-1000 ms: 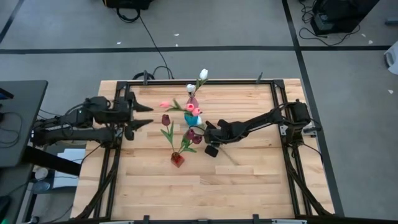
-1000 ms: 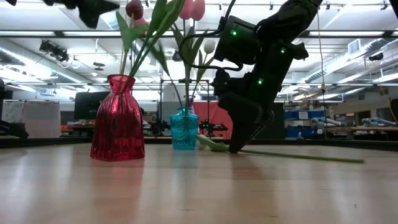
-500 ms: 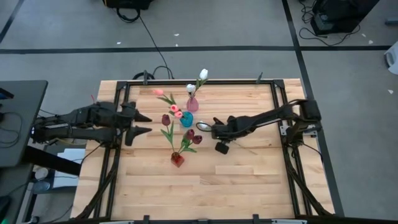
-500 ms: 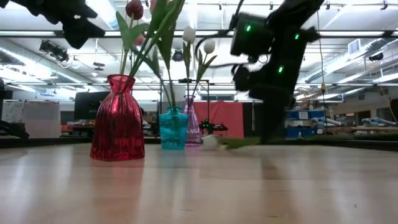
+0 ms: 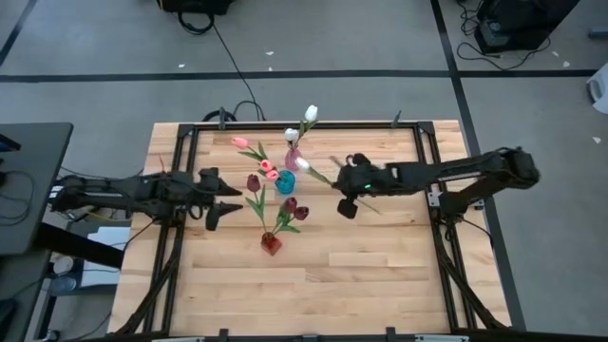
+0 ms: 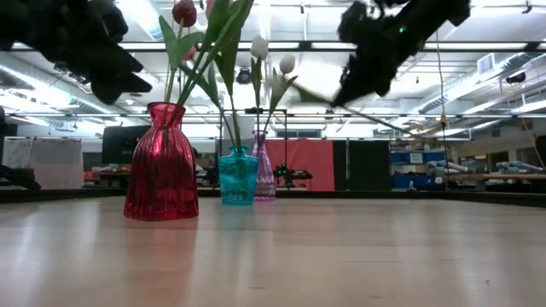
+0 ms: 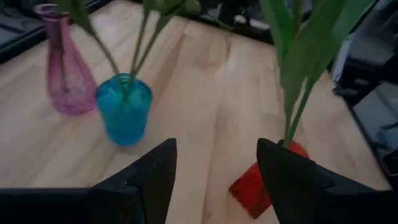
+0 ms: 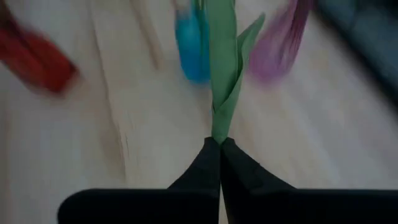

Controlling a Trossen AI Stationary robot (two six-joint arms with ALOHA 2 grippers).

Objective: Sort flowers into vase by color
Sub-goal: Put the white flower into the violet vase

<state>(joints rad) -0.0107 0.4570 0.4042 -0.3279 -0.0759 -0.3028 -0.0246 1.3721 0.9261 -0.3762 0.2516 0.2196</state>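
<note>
The wooden table (image 5: pixel 380 275) lies under the left gripper (image 5: pixel 236 198) and the right gripper (image 5: pixel 348 193). A black metal frame (image 5: pixel 313 125) runs along the table's edges, around both grippers. Far beyond them, a black cable (image 5: pixel 228 62) and a dark tape line (image 5: pixel 332 73) lie on the grey floor (image 5: pixel 361 47). A dark desk (image 5: pixel 28 180) stands behind the left gripper, beside its arm. In the room behind, a red panel (image 6: pixel 303 165) stands lower than the right gripper.
</note>
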